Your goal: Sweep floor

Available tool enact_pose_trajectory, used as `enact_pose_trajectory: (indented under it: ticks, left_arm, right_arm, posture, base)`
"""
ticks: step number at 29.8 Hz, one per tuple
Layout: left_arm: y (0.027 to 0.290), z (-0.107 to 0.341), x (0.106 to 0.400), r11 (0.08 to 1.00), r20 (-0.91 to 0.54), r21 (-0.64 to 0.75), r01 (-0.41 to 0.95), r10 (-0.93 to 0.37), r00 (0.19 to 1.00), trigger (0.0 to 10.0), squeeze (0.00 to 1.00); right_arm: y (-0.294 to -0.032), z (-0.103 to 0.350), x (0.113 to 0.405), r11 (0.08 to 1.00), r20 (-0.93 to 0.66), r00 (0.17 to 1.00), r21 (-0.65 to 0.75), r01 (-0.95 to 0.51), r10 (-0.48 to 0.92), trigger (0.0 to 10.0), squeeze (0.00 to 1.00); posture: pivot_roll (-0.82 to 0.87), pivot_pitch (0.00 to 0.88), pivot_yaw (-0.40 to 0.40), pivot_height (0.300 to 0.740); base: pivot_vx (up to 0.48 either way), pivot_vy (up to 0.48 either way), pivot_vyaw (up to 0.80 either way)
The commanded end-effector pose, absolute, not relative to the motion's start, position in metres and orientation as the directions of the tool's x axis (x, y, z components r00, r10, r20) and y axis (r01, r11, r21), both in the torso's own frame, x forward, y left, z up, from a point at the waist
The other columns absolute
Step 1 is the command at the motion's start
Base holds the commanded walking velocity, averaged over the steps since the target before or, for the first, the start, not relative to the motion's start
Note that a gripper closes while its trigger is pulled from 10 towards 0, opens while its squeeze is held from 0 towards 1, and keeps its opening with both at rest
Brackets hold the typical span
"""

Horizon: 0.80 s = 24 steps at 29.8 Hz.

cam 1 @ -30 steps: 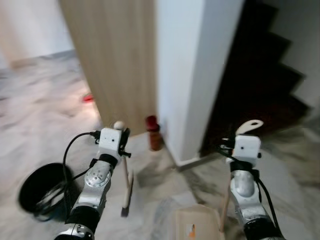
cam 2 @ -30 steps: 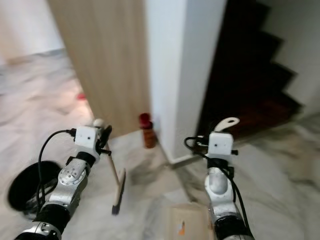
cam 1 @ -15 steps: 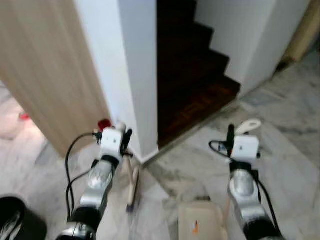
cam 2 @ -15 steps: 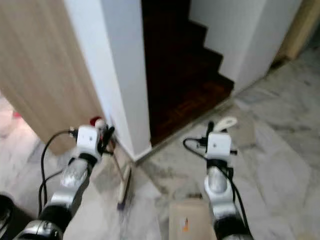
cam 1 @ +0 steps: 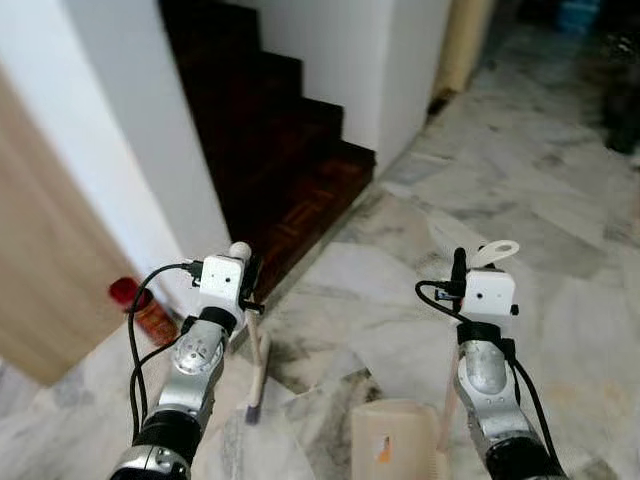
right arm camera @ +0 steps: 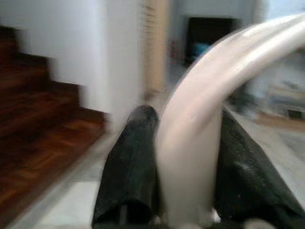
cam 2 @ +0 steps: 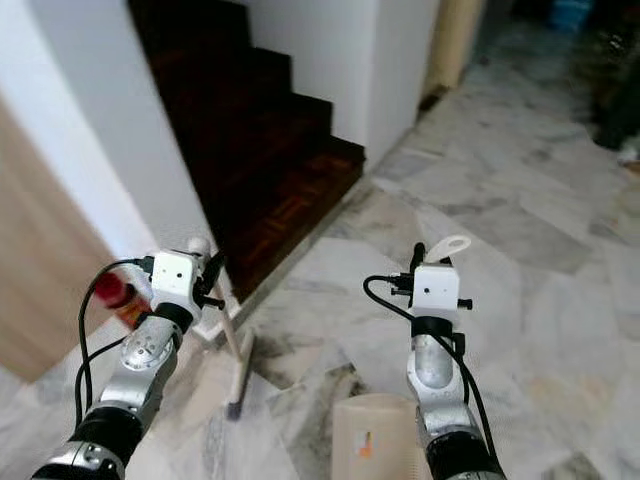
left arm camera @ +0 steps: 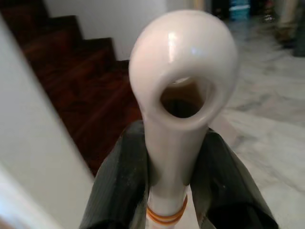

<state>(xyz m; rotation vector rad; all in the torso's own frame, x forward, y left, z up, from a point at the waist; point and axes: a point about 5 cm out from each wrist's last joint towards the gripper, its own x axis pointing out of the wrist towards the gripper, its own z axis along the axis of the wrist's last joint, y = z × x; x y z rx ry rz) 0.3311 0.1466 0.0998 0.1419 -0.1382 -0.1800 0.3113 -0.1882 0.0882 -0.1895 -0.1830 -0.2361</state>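
Observation:
My left gripper (cam 1: 247, 287) is shut on the pale handle of a broom (cam 1: 257, 372), whose head rests on the marble floor just ahead of me. In the left wrist view both black fingers (left arm camera: 119, 183) clamp the broom handle (left arm camera: 183, 90) below its looped end. My right gripper (cam 1: 468, 266) is shut on the curved handle of a beige dustpan (cam 1: 392, 445) that hangs low at front centre. The right wrist view has the dustpan handle (right arm camera: 200, 119) squeezed between the fingers (right arm camera: 131, 162).
Dark wooden stairs (cam 1: 270, 150) rise ahead on the left, between white walls (cam 1: 120, 160). A wood panel (cam 1: 35, 290) and a red-capped bottle (cam 1: 140, 312) stand at the far left. Marble floor (cam 1: 500, 170) runs open to the right toward a doorway.
The whole view has swung to the right: the black bin slid out on the left, and the wood panel and stairs shifted left. Both grippers keep their holds.

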Motion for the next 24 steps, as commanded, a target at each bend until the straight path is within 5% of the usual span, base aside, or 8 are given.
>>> enact_pose_trajectory:
  ticks: [1,24]
  left_arm:
    - [0.1492,0.1089,0.3336,0.974,0.167,0.160,0.160,-0.186,0.968,10.0,0.00]
    - [0.1502,0.1093,0.3333,0.975,0.170,0.153,0.159,-0.184,0.968,10.0,0.00]
  right_arm:
    - [-0.1844,0.0968,0.3152,0.957,0.234,0.952,-0.168,0.237,-0.195,10.0,0.00]
    - [-0.1834,0.0956,0.3145,0.957,0.229,0.954,-0.170,0.235,-0.194,10.0,0.00]
  posture:
    - [-0.07,0.000,0.071,0.740]
    - [-0.07,0.000,0.072,0.740]
  base:
    - [0.000,0.000,-0.80]
    - [0.000,0.000,-0.80]
